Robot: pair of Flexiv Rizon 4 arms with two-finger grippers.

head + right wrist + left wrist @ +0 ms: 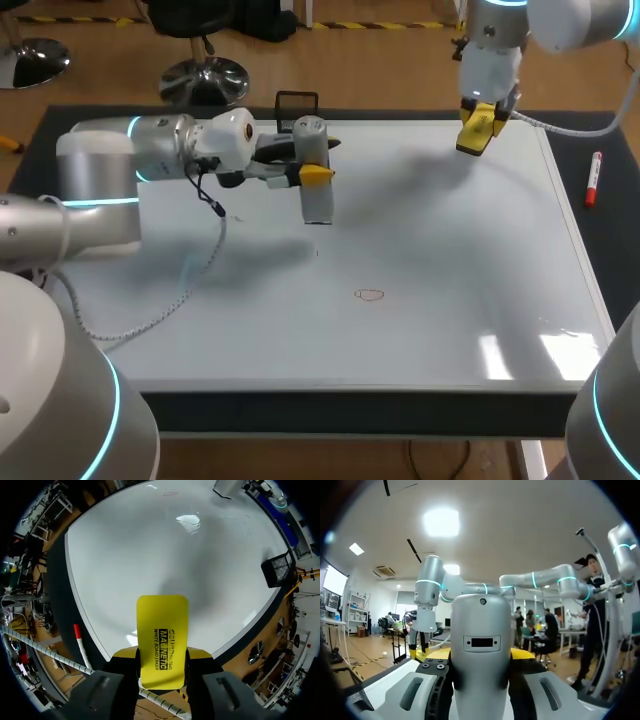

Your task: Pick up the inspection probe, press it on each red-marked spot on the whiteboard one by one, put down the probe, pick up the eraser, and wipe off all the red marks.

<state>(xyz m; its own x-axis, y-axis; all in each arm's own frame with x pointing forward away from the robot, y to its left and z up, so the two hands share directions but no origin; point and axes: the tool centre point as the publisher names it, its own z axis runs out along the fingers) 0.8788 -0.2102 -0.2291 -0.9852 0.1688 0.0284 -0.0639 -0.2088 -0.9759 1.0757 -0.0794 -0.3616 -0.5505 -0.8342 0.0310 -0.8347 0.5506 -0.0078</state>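
White glossy whiteboard point(430, 260) covers most of the table. It is hard and slick, so anything pressed on it could skate sideways.

The left gripper point(310, 166) hangs over the board's far left part, its fingers clamped on the silver cylindrical inspection probe point(318, 200). The probe stands upright with its lower end well above the surface. It looks rigid, smooth-shelled and fairly heavy for its size. I judge the mid-body grip shown in the left wrist view sound, though the rounded casing could twist if pushed off-axis.

Behind the probe, at the board's far edge, stands 1 black wire basket point(277, 569); what it holds I cannot tell.

The right gripper point(162, 655) hovers over the far right corner, closed on the flat yellow rectangular magnetic eraser point(162, 625). It pinches the 2 long edges, and most of the block sticks out ahead of the fingertips. The eraser is probably light and stiff-backed, and that edge hold should suit flat wiping.

A red-capped white marker pen point(593, 178) lies on the dark mat beside the board's right edge.

Only 1 small red looped mark point(370, 294) shows, near the board's middle, well apart from both grippers.
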